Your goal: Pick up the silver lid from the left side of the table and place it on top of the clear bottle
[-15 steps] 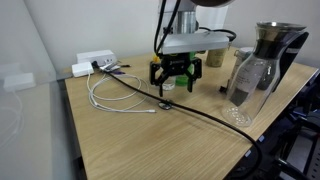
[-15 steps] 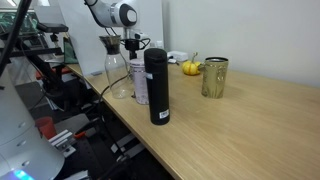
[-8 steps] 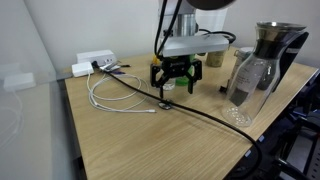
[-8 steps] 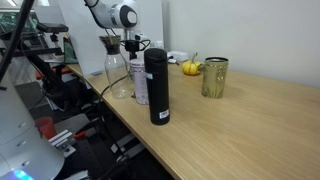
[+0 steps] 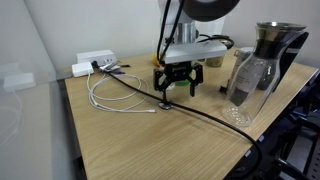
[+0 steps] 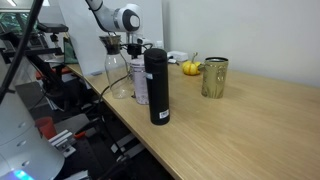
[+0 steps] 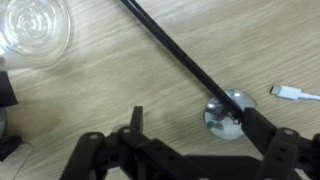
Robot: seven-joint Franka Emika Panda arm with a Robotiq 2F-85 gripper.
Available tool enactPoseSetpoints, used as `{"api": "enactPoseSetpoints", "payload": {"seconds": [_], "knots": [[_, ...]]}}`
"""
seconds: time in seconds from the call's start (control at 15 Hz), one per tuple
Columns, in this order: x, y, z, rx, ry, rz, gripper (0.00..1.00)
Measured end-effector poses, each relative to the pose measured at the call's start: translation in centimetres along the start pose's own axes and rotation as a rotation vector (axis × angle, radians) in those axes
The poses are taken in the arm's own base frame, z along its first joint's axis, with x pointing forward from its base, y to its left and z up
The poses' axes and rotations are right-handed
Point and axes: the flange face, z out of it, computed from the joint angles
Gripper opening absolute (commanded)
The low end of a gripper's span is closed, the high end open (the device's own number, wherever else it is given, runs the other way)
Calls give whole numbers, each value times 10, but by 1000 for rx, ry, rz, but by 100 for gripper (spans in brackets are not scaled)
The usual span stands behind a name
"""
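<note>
The lid, probably light, stiff and slippery, lies flat on the table against the cable, beside one finger of the gripper, jaws apart; best pinched across its rim.

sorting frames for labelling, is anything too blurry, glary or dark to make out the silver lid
Wrist view: soft focus, but the silver lid shows a bright glint, the black cable crossing its edge. In an exterior view: even light, the lid only a dark speck under the end effector. In an exterior view: the black flask is sharp, the lid not visible.
</note>
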Motion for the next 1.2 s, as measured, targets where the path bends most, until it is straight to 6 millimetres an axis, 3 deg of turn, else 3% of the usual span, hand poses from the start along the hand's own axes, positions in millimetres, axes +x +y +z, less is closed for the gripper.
{"api": "enactPoseSetpoints", "payload": {"seconds": [1.2], "knots": [[27,23,-2,-67,62,15,100]]}}
